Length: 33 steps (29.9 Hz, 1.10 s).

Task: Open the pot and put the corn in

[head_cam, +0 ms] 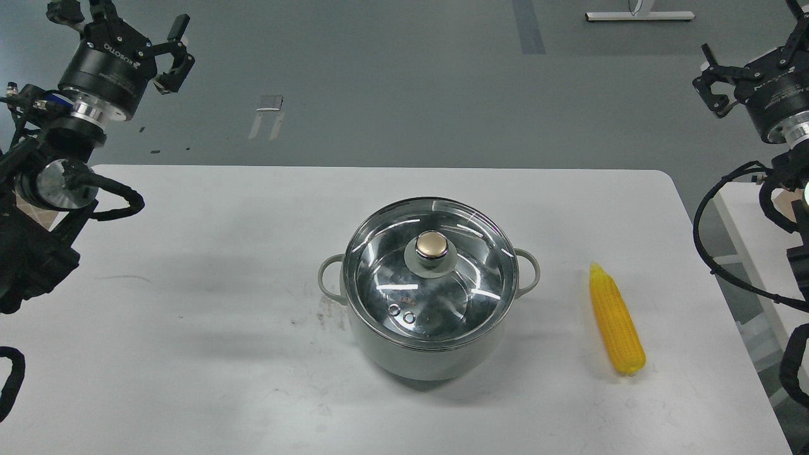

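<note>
- Pot [430,354], pale grey-green, stands mid-table [189,354], its glass lid [436,284] with gold knob [432,246] still seated on the rim.
- Corn [616,322] lies on the table to the pot's right, apart from it, pointed tip facing away.
- Left gripper [169,54] hangs raised above the table's far left corner, fingers spread, holding nothing.
- Right gripper [711,79] hangs high at right, fingers apart, empty.

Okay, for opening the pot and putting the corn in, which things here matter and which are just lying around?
Part of the job:
pot
glass lid with gold knob, still on the pot
corn, on the table to the pot's right
left gripper and right gripper, both raised, empty

Just there:
white table
small metal piece on the floor
</note>
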Tool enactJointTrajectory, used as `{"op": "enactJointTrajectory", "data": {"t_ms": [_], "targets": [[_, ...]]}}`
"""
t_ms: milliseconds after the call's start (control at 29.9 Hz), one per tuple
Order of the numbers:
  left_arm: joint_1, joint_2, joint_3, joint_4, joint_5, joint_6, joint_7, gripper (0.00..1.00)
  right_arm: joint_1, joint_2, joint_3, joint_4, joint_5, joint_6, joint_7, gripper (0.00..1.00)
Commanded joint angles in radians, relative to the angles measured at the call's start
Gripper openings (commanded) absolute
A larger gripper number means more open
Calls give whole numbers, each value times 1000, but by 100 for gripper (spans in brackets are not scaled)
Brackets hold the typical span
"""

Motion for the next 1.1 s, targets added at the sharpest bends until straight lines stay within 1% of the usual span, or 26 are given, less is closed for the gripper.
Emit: {"op": "enactJointTrajectory", "data": {"t_ms": [0,134,234,401,602,769,869,902,1003,1069], "targets": [[-2,0,1,1,0,0,-3,98,-1,-11,0,2,0,0,-2,100],[0,-3,4,1,1,0,-8,98,-1,-17,-1,5,1,0,-2,100],[-3,1,1,1,1,12,2,98,-1,-15,-1,22,3,0,-3,100],[-12,1,-13,1,1,1,-4,98,-9,-15,-1,22,5,0,-3,100],[-9,3,-8,0,3,0,-1,98,-9,-12,-1,33,5,0,-3,100],[-9,7,-4,-22,98,0,-8,97,-9,-9,-1,42,5,0,-3,100],[-8,27,-4,-74,217,0,-11,97,-12,-9,-1,42,5,0,-3,100],[-6,32,-5,-112,300,1,-11,97,-12,-9,-1,42,5,0,-3,100],[-6,37,-11,-216,508,68,-20,96,-12,-9,-1,42,5,0,-3,100],[-6,37,-10,-255,567,85,-20,96,-12,-11,-1,43,5,0,-3,100]]}}
